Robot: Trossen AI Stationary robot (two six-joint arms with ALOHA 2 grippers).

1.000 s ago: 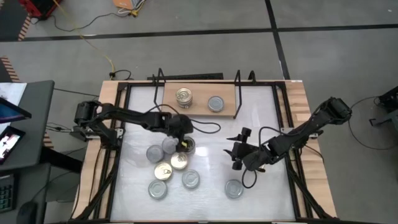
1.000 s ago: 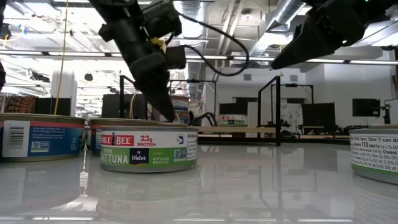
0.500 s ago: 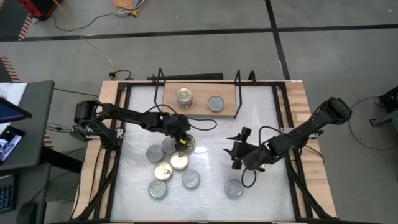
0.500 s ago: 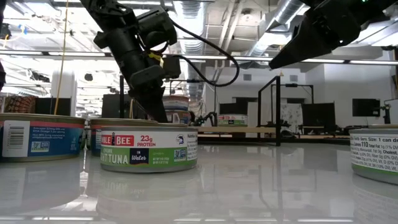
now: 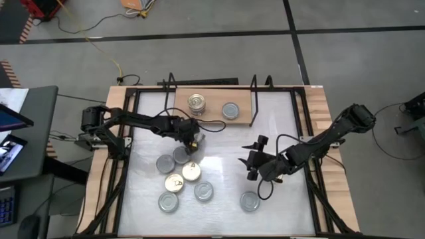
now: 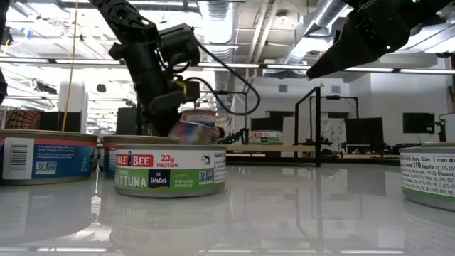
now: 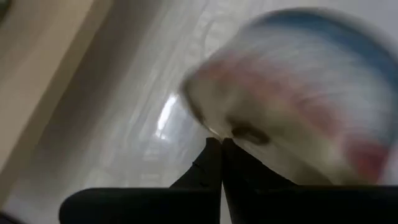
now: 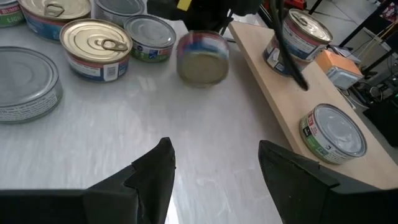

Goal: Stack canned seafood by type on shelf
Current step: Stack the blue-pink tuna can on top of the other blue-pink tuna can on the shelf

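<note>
Lowered beside the tin cluster since the earlier frame, the left gripper (image 6: 186,128) is shut by a tilted tuna tin (image 8: 202,57) above the table (image 5: 226,166) near the shelf (image 5: 214,116); rigid, smooth-walled, best pinched across its rim; right gripper (image 8: 214,165) hovers apart.

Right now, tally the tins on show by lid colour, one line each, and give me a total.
Gold-topped tins: 3
Silver-topped tins: 6
Tipped tin by the left tool, lid not showing: 1
Total: 11, with the lower tin of the shelf stack
</note>
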